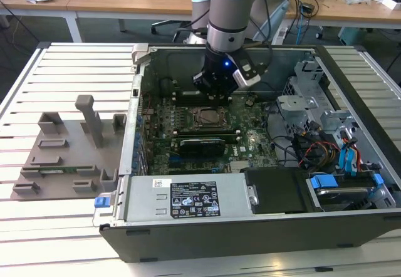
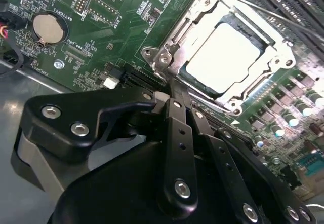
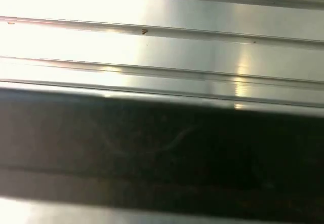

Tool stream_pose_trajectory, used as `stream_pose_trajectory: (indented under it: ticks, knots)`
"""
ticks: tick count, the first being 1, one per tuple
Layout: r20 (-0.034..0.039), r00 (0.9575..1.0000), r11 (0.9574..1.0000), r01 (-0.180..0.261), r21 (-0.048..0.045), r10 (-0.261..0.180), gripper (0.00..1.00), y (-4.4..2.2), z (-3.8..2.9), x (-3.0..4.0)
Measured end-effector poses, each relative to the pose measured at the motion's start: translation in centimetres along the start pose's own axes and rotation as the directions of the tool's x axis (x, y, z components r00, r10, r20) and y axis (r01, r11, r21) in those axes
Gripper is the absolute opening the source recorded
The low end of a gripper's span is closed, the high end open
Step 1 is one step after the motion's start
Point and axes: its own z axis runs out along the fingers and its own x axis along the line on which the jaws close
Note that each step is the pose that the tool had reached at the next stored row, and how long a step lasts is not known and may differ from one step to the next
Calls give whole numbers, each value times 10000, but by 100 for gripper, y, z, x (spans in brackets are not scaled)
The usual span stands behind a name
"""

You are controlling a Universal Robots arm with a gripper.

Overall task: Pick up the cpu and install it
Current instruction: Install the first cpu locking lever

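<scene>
Inside the open black computer case [image 1: 263, 227] on the slatted metal surface [image 1: 69, 70]: small silvery-white square cpu [image 2: 225, 57] seated in the metal socket frame [image 2: 167, 57] on the green motherboard [image 2: 91, 46]. At six o'clock from it in the second wrist view, black pincer [image 2: 174, 100], fingers pressed together, grasping nothing, hovering just beside the frame.

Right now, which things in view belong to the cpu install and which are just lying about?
Job:
- cpu, seated in the socket frame
- gripper, beside the socket
- motherboard

Lying about:
- grey holder plate with posts, outside the case
- coin cell battery
- drive cage
- blue cables
</scene>
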Motion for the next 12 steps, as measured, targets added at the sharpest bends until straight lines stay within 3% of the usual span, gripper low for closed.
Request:
stream_pose_trajectory:
  ticks: [1,2,5,12]
  knots:
    - [-3,10000,10000,0,53,0,11,-2,-6,0]
    - [-14,10000,9998,0,178,0,11,-15,-12,1]
    - [-25,10000,9995,-2,308,3,11,-77,-15,6]
    - [-30,10000,9993,-2,375,3,11,-197,-17,16]
